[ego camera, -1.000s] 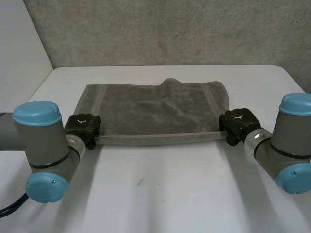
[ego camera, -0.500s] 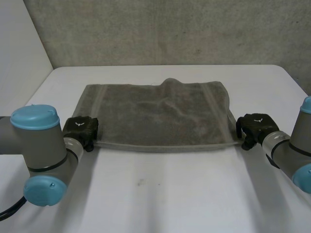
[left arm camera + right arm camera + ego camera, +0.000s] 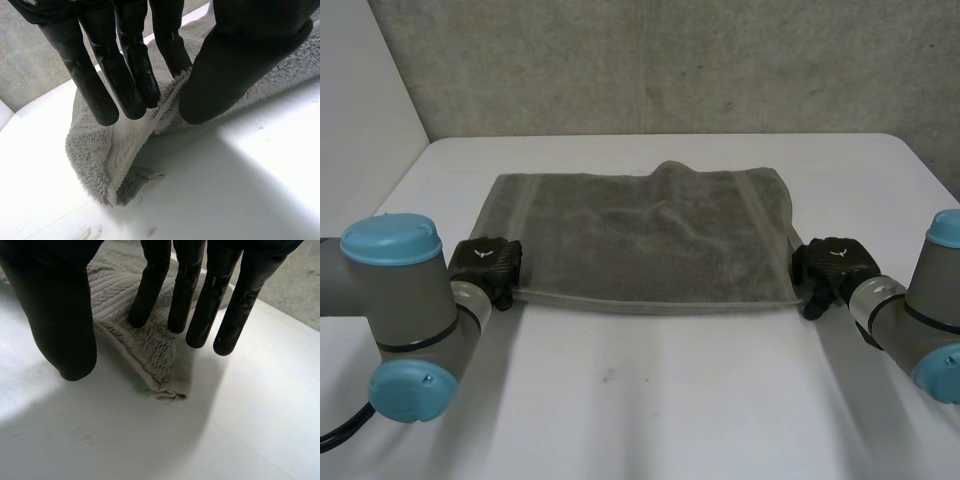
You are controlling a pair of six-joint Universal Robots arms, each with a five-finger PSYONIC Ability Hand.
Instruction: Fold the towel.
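A grey towel (image 3: 640,240) lies spread on the white table (image 3: 650,400), with a small hump at its far edge. My left hand (image 3: 488,262) is at the towel's near left corner. In the left wrist view its fingers (image 3: 130,75) and thumb pinch the raised towel edge (image 3: 100,160) between them. At the near right corner sits my right hand (image 3: 832,265). There the right wrist view has the fingers (image 3: 150,285) straight over the corner (image 3: 160,365), which lies flat on the table. The thumb stands apart from the cloth.
Bare white table stretches in front of the towel and to both sides. A grey wall (image 3: 660,60) stands behind the table's far edge. My two arms (image 3: 400,300) flank the towel near the front.
My right hand let go of the near right corner, swung out to the right and came back a little. The towel's near edge dropped at its right end. The left hand stayed in place.
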